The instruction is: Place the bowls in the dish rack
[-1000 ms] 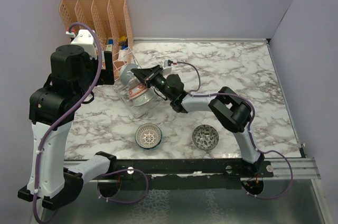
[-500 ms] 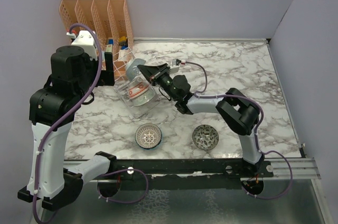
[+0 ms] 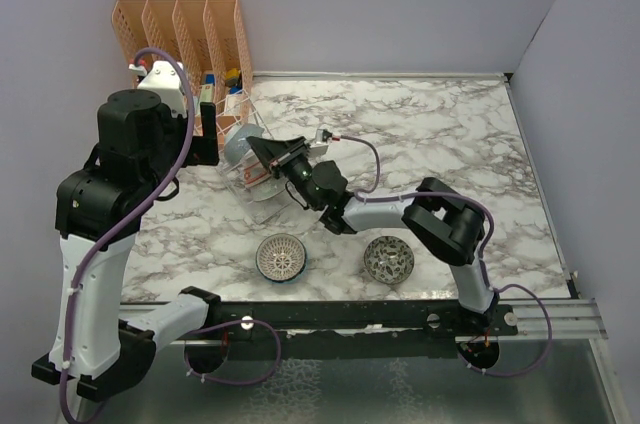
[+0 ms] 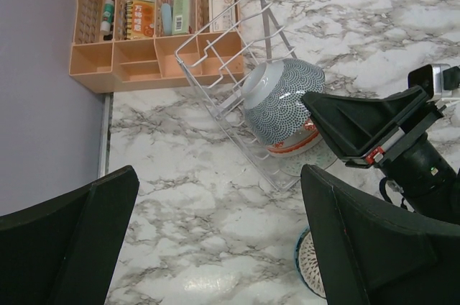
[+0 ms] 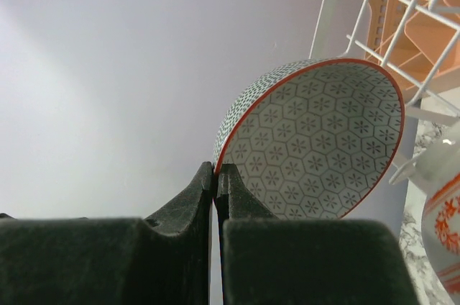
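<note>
**Red-rimmed bowl [image 5: 316,139] held on edge at the tilted dish rack [image 5: 325,10]**
The right end effector [image 5: 215,175] pinches the bowl's rim, with its arm stretched left, well above the tabletop [image 3: 430,134]. Over the last second this end effector has risen slightly. The left end effector [image 4: 215,233] is spread.

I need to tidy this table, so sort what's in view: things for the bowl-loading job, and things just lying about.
For the job:
red-rimmed bowl, held by the right gripper
red-patterned bowl
lattice bowl
leaf-patterned bowl
wire dish rack

Lying about:
orange slotted organizer
bottles and boxes in it
</note>
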Controlling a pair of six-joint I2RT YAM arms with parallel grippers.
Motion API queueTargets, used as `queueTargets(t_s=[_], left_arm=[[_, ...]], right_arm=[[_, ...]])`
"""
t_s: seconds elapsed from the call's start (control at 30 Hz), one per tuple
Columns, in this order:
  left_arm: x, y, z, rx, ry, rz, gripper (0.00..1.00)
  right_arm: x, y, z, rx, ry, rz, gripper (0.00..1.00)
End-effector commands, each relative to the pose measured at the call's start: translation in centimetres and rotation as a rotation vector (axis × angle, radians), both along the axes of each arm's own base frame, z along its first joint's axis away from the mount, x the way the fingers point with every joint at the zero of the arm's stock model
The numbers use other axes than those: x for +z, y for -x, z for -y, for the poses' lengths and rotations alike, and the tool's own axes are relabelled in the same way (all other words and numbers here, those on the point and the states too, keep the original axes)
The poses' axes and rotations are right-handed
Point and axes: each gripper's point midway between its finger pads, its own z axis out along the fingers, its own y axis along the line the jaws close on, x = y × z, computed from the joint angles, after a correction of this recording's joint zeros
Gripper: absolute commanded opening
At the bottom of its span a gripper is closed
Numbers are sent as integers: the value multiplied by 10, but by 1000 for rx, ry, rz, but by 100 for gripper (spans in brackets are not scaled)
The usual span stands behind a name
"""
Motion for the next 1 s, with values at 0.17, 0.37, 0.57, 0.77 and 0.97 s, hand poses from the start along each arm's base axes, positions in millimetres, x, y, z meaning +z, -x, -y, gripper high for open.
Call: queueTargets(t_s=[0.17, 0.37, 0.57, 0.77, 0.97], left_arm=[[-1, 3, 8, -39, 7, 6, 99], [-4, 1, 11, -49, -9, -5, 99], [-7, 1, 10, -47, -20, -14, 99], [-10, 0, 10, -42, -27, -20, 99], [-12, 0, 9, -39, -31, -24, 99]], right_arm=[[15, -2, 22, -124, -85, 29, 1], [-2, -7, 21, -139, -105, 18, 1], [-21, -9, 11, -115, -88, -11, 1], [-41, -9, 2, -76, -66, -51, 1], [-58, -3, -5, -25, -30, -109, 6]])
